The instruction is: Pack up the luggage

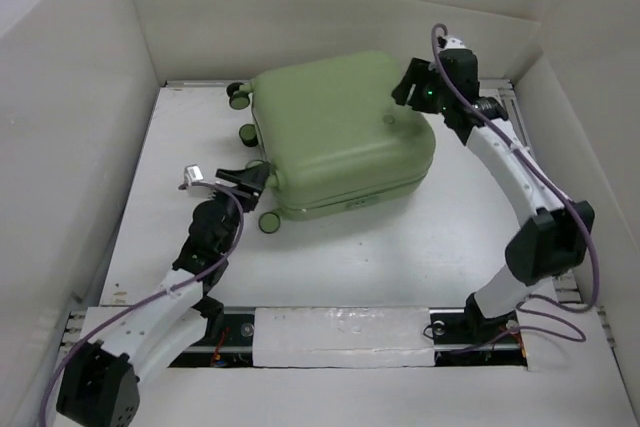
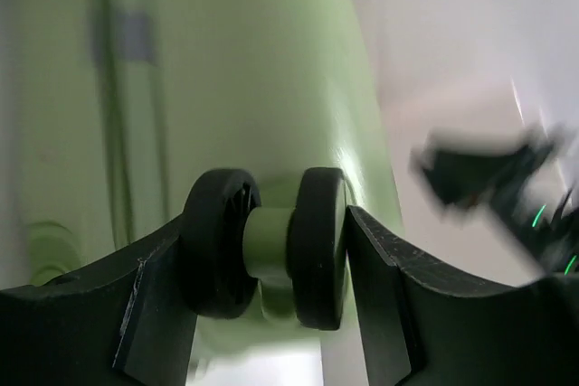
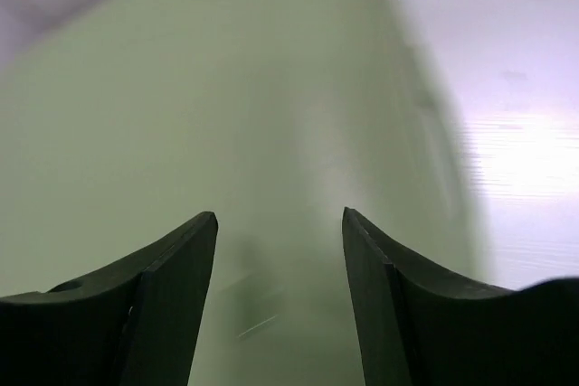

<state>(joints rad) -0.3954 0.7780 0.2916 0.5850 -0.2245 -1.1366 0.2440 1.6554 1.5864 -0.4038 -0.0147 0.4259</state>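
- Left gripper (image 2: 265,221): matte black angular fingers, part-open, pressed against both outer faces of a twin wheel (image 2: 267,258), clamping it.
- Twin wheel: two black rubbery discs on a pale green hub, at the case's near left corner.
- Table (image 1: 400,257): flat, smooth, white.
- The luggage (image 1: 340,137): pale green hard shell, glossy, rounded corners, closed, lying flat mid-table toward the far side, wheels facing left.
- Right gripper (image 3: 279,223): black wedge fingers spread wide, nothing between them, poised over the case's far right corner.
- Walls (image 1: 70,127): plain white panels around the table.
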